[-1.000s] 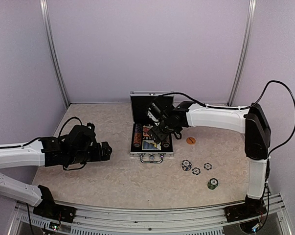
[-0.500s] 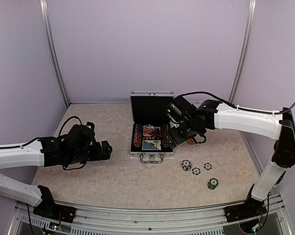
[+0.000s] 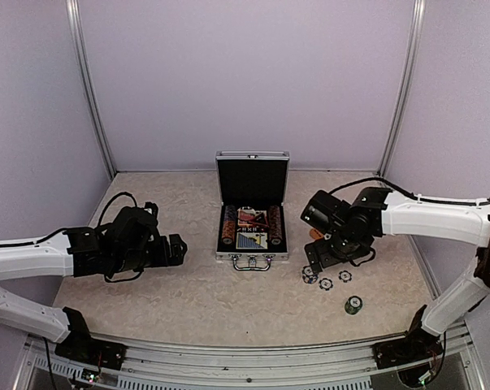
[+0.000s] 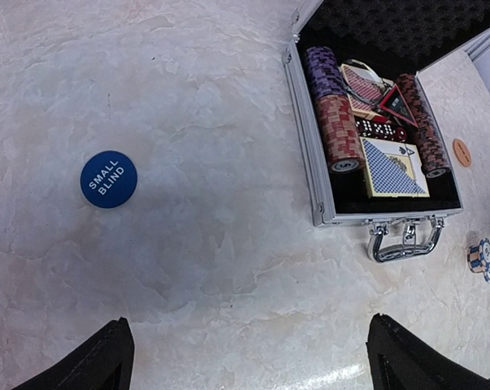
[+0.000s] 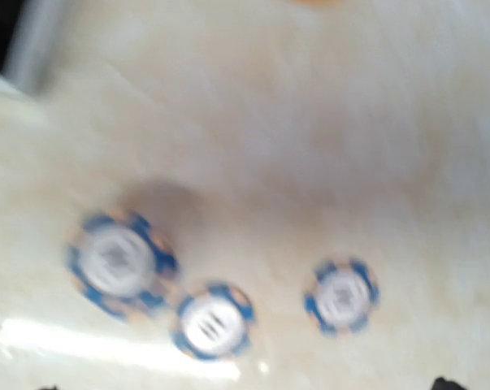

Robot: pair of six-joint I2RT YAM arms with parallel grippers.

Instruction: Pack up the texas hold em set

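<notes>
The silver case [image 3: 252, 244] stands open at the table's middle with its lid up. In the left wrist view the case [image 4: 308, 154] holds chip rows [image 4: 336, 130], card decks [image 4: 393, 166] and dice. My left gripper [image 4: 253, 357] is open and empty over bare table left of the case, also shown in the top view [image 3: 176, 250]. A blue "SMALL BLIND" disc [image 4: 108, 179] lies left of the case. My right gripper [image 3: 322, 262] is open just above a short stack of blue-and-white chips [image 5: 208, 321] and two loose ones, which also show in the top view [image 3: 326, 283]. The right wrist view is blurred.
A small green chip stack [image 3: 353, 305] stands near the front right. An orange disc [image 4: 461, 152] lies right of the case, mostly hidden by my right arm in the top view. Grey walls and metal posts [image 3: 88, 89] close the back and sides.
My right arm has swung from above the open case to the right and nearer, and now hangs over the loose blue chips. The left arm has not moved.
</notes>
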